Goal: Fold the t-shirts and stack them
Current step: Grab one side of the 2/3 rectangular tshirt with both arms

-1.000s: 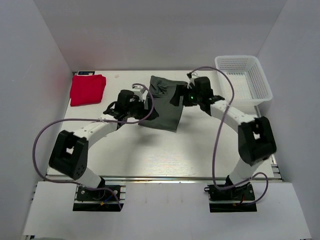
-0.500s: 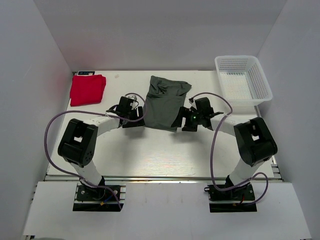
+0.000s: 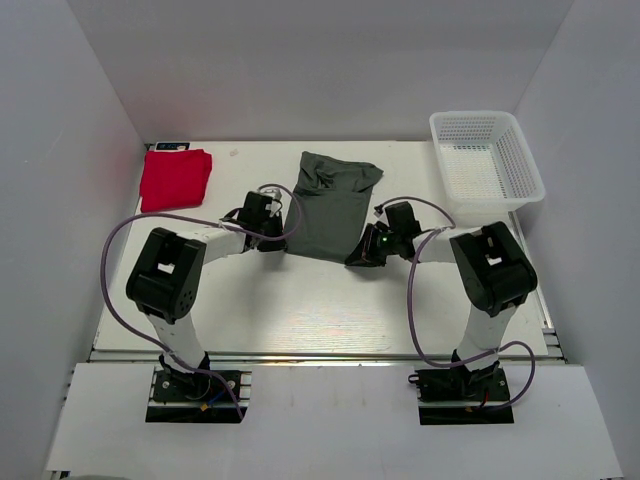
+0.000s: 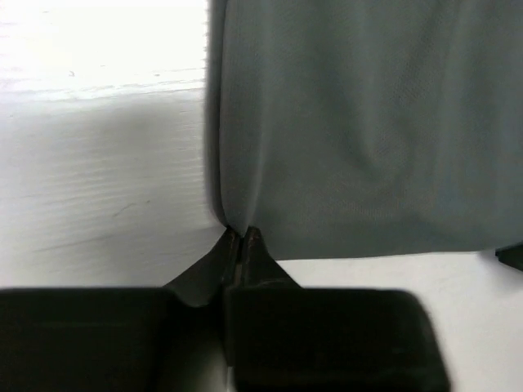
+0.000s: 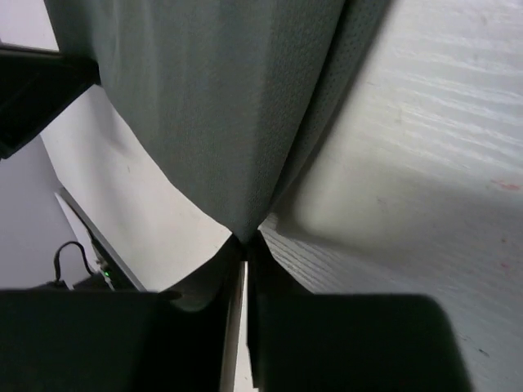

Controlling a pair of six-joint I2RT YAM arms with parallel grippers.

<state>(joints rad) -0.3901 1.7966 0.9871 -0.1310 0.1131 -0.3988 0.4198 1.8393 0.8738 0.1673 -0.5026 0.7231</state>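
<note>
Grey-green cloth fills both wrist views. The grey-green t-shirt lies flat on the tabletop and stretches away ahead of both tools, with its bunched collar end farthest from them. Our left tool is clenched on the shirt's near left corner and our right tool on its near right corner. In each wrist view the cloth tapers to a point and vanishes between fingertips pressed together.

We judge the task to be roughly half done. The red t-shirt sits well off to the left of the left tool, beyond its reach line, and looks already folded into a compact square. The grey-green one seems narrowed to a long panel, sleeves tucked out of sight, but it is not yet folded across its length.

What we think is left is to carry the pinched hem over toward the collar, perhaps once more to match the red square, and then set one shirt on the other. The white mesh basket stands apart, out past the right tool, and has no part in this.
</note>
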